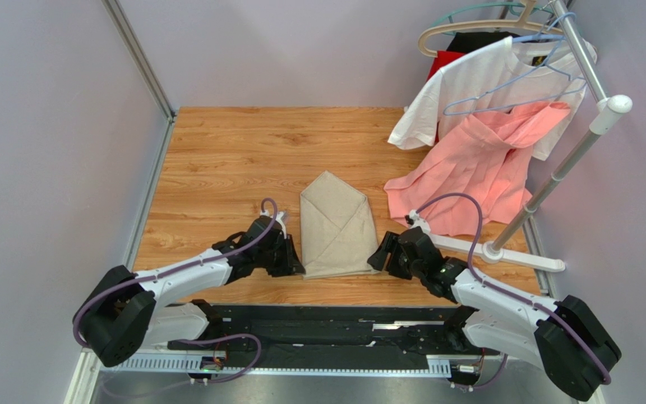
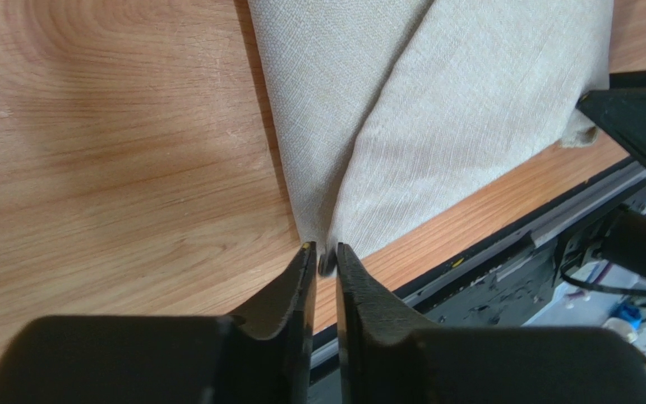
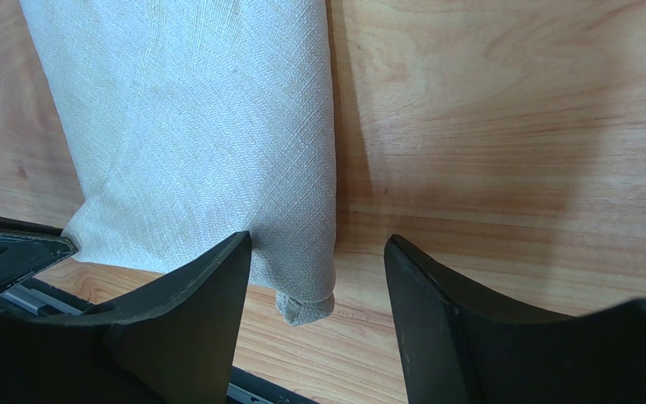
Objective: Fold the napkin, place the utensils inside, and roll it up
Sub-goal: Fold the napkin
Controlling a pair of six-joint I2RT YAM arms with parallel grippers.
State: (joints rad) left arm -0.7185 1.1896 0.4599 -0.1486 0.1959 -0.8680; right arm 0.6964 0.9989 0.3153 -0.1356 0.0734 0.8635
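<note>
Now, step in hand: rolling the folded napkin (image 1: 335, 227), judged from both end effectors set at its near corners.
Napkin place: flat on the table (image 1: 217, 160), folded like an envelope, point away, near edge close to the black rail (image 1: 326, 324).
Utensils: not in sight; perhaps under the flaps.
Left end effector (image 2: 325, 250): fingers narrowly parted at the near left corner; grip or no grip, cannot tell.
Right end effector (image 3: 318, 242): spread wide, astride the near right corner, holding nothing.
Doing it well: pinch both corners level, lift little, roll evenly away, keep the flaps tucked.
Edges: little room toward the rail.
Open room: bare wood beyond and to the left; pink garment (image 1: 478, 160) and rack foot (image 1: 520, 255) close on the right.
</note>
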